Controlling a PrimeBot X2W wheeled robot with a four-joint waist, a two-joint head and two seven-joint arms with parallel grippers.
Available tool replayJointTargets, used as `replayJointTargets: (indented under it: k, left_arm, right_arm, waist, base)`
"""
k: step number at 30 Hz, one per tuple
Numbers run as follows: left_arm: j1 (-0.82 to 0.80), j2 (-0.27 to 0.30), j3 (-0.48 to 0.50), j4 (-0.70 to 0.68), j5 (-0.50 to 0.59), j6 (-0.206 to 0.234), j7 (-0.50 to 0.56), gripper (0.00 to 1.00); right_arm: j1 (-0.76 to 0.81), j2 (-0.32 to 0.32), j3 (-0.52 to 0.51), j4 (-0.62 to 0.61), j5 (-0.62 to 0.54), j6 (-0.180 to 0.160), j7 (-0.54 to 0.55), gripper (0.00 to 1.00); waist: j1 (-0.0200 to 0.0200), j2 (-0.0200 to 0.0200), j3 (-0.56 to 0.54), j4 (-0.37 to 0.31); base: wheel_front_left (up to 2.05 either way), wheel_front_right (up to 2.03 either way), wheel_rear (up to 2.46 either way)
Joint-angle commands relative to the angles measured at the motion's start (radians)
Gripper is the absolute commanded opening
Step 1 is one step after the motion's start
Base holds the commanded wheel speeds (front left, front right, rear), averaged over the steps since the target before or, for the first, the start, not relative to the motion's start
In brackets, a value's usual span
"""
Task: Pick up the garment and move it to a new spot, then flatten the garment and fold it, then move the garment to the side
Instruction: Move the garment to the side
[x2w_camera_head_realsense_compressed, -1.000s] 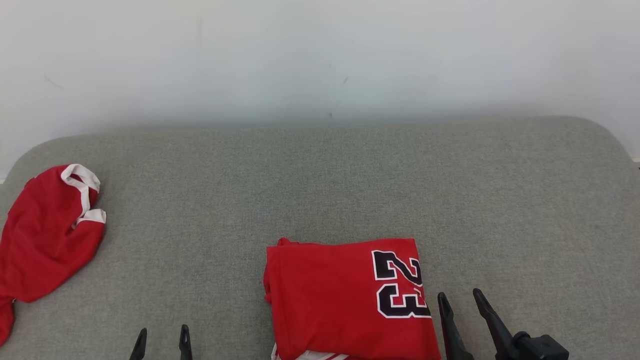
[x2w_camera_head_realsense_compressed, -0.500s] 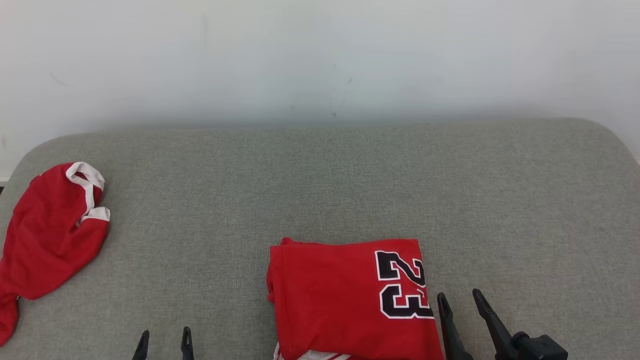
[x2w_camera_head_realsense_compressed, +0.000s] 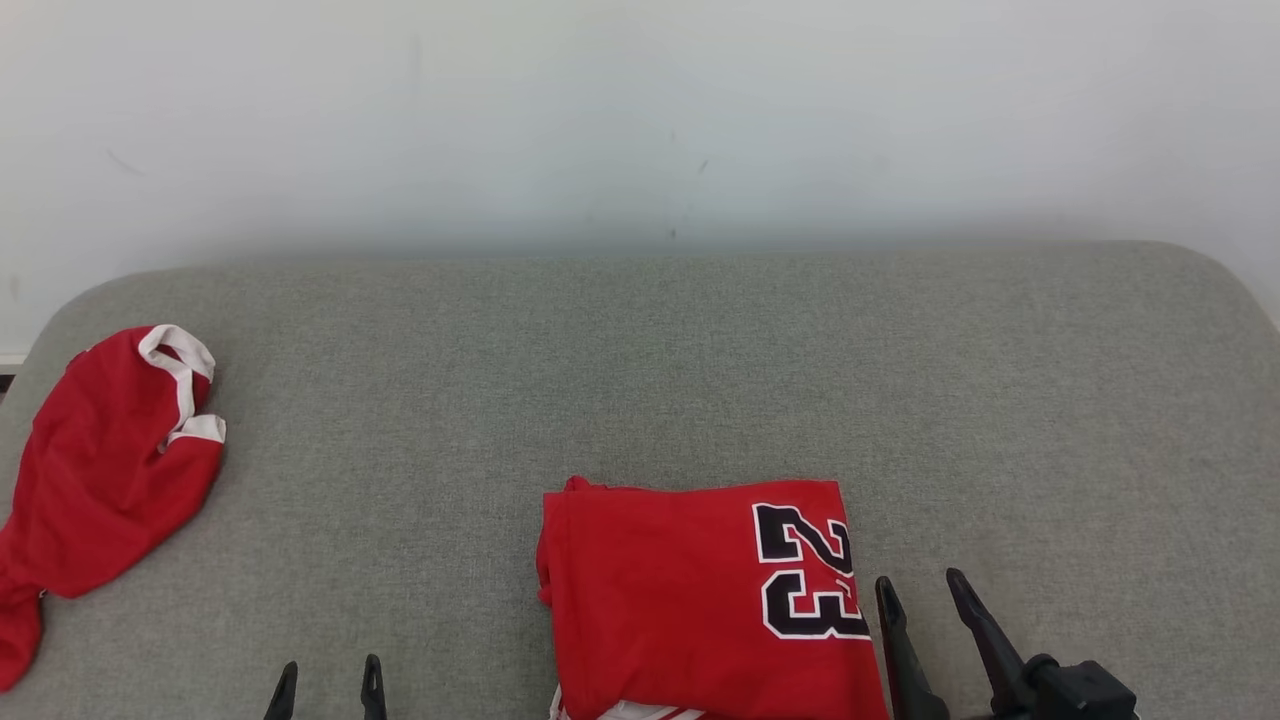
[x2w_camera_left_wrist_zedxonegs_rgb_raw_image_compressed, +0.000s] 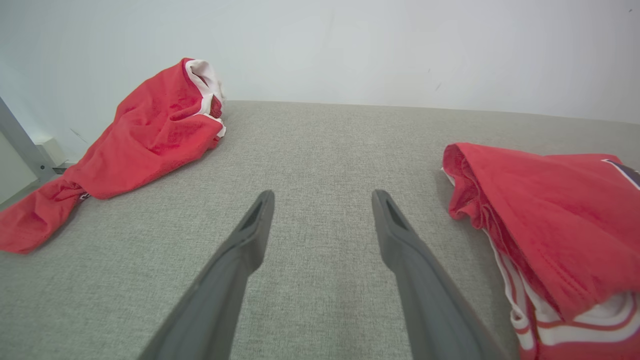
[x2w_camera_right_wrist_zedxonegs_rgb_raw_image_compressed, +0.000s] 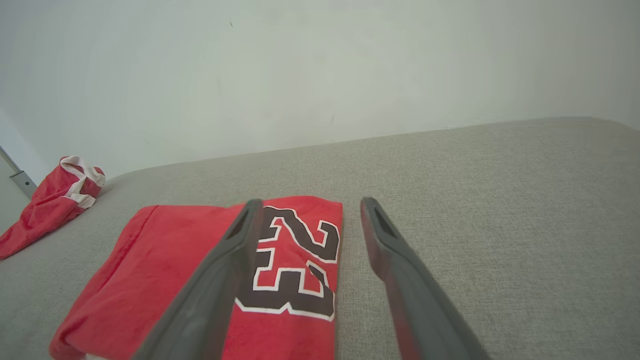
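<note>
One grey padded worktop carries both reds: folded "23" garment at lower centre, crumpled second garment at left edge. Fold looks done; the move aside, I judge, remains. My right hand and left hand: fingers apart, empty.

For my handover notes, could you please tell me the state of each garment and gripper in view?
Numbered jersey: folded, lying flat, 23 facing up.
Crumpled red garment: bunched, unfolded, at the left edge of the cushion.
Left gripper: open, empty, apart from both garments.
Right gripper: open, empty, beside the jersey's numbered edge.
</note>
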Motion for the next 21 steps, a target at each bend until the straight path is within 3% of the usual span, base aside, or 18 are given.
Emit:
replayJointTargets:
  k: [1, 7, 21]
  left_arm:
    - [0.002, -0.001, 0.000, 0.000, -0.002, 0.000, -0.003, 1.00]
    - [0.001, -0.001, -0.002, -0.001, -0.003, 0.001, -0.003, 1.00]
    - [-0.028, -0.001, -0.017, 0.006, -0.010, -0.006, -0.003, 1.00]
  right_arm:
    - [-0.015, 0.002, -0.003, 0.000, -0.007, -0.003, 0.000, 1.00]
    - [-0.081, -0.013, 0.007, 0.085, -0.010, -0.003, 0.000, 1.00]
    - [-0.336, -0.050, 0.075, 0.539, 0.060, -0.003, 0.000, 1.00]
  waist:
    - [0.0000, 0.0000, 0.000, 0.001]
    - [0.0000, 0.0000, 0.002, 0.006]
    - [0.0000, 0.0000, 0.045, 0.051]
  base:
    - [0.00, 0.00, 0.00]
    - [0.00, 0.00, 0.00]
    - [0.00, 0.00, 0.00]
